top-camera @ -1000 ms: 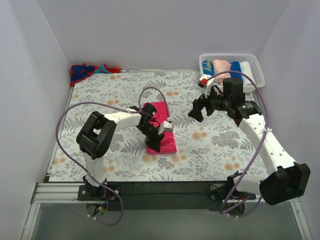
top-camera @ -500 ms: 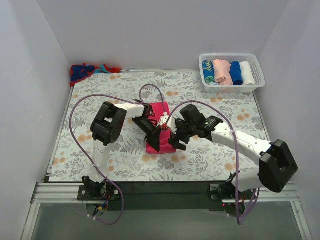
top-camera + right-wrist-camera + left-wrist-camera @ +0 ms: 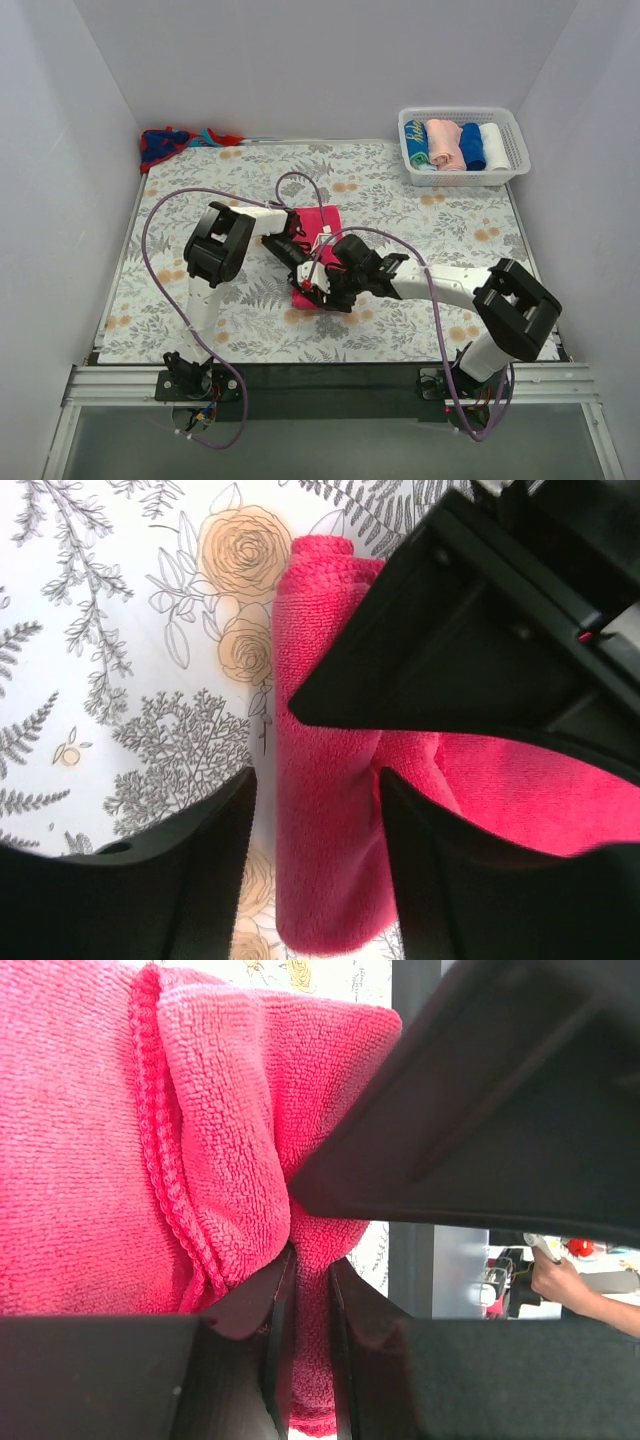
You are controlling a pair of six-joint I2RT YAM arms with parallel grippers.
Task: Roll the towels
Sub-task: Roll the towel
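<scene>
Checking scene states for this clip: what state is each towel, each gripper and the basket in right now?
pink towel: lying flat, near end partly rolled.
left gripper: shut on a fold of the pink towel.
right gripper: open, straddling the rolled end.
red and blue towel: crumpled, unrolled, far left corner.
basket: holds four rolled towels.

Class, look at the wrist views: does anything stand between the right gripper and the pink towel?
Nothing visible does. The right gripper, jaws open, straddles the pink towel at its rolled edge. The left gripper pinches a fold of it.
</scene>
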